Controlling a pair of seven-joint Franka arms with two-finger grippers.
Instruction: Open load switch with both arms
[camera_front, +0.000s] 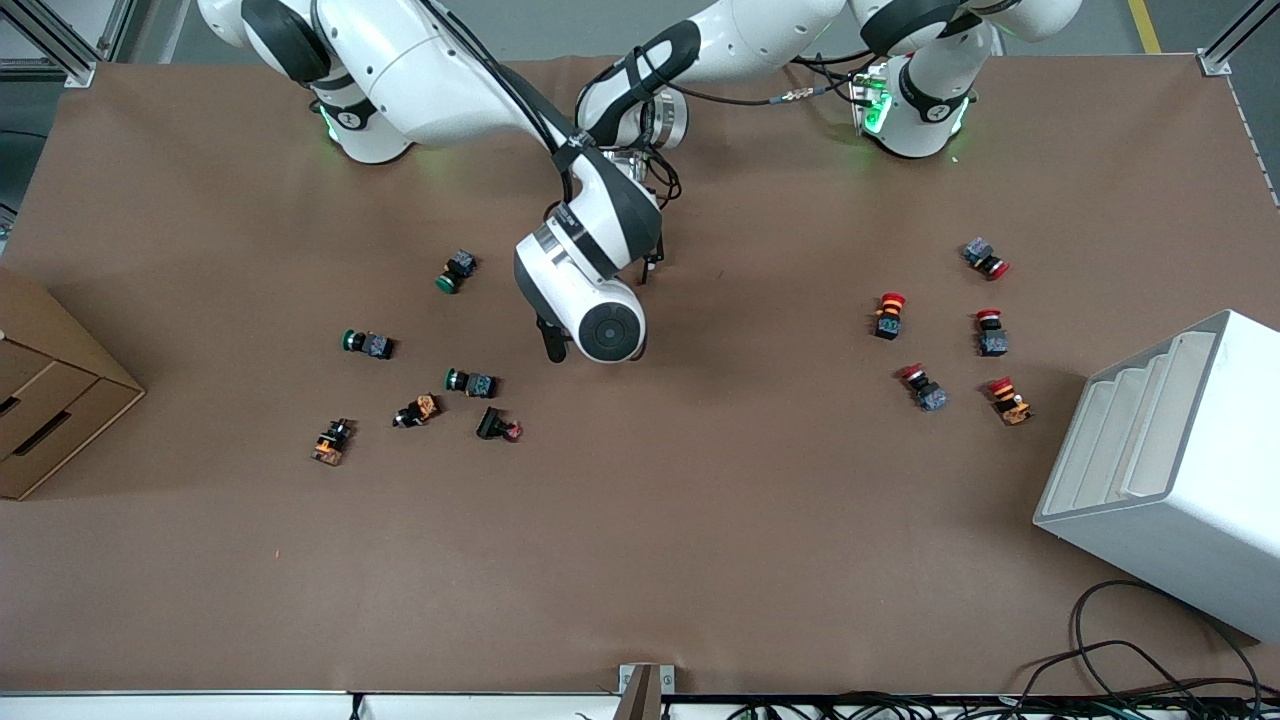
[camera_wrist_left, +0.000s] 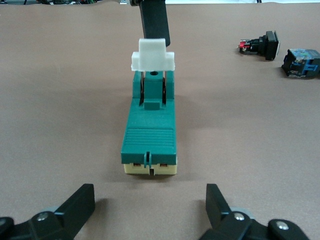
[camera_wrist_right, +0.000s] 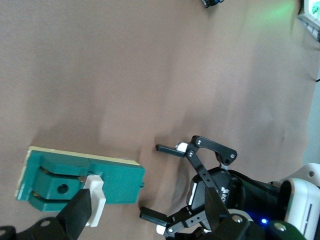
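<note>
Load switch, a dark-green rectangular plastic block with a white lever at one end, lies flat near the surface's centre. In the front view the arms' wrists hide it.

We judge the opening barely begun. The left tool hangs low just short of the block's lever-free end, fingers spread wide and gripping nothing. The right tool is also spread, with one finger against the lever. Bracing the body and swinging the lever remain.

We count one switch and two arms. Six small push buttons lie around eight o'clock, three of them green-capped. Five red mushroom-capped buttons lie around three o'clock. One cardboard box sits at nine, one white rack at four.
</note>
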